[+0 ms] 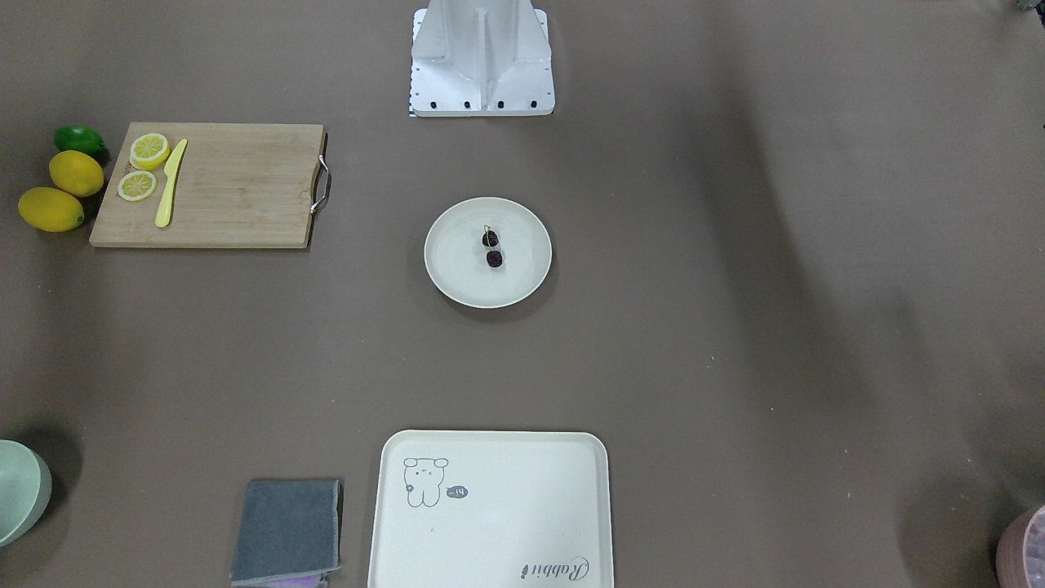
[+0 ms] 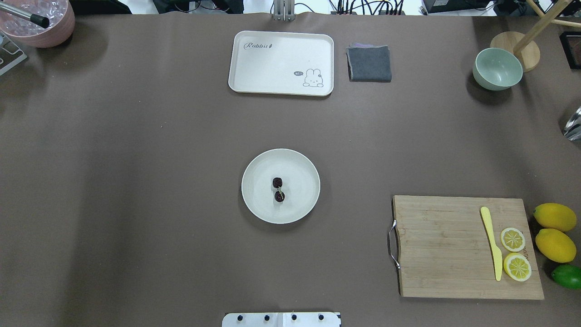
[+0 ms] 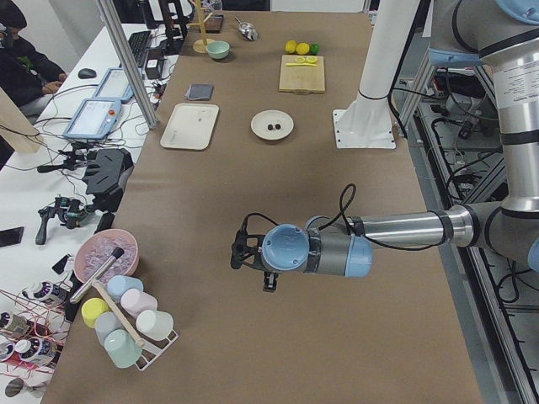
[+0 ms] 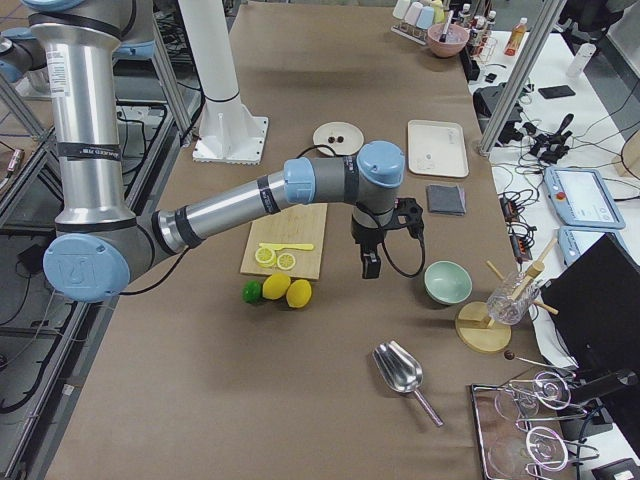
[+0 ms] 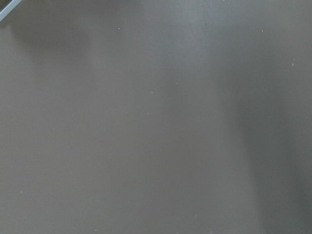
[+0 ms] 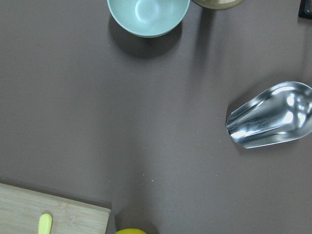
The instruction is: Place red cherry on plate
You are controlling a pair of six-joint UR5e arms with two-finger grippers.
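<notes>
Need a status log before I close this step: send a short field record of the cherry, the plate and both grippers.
red cherry: lying in the plate, near its middle
plate: table centre, holds only the cherry
left gripper: over bare table, far from the plate; open
right gripper: between cutting board and green bowl; open
task state: cherry appears placed

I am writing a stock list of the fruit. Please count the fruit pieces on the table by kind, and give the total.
Whole lemons: 2
Lime: 1
Lemon slices: 2
Dark cherries, on the plate: 2
Total: 7
</notes>
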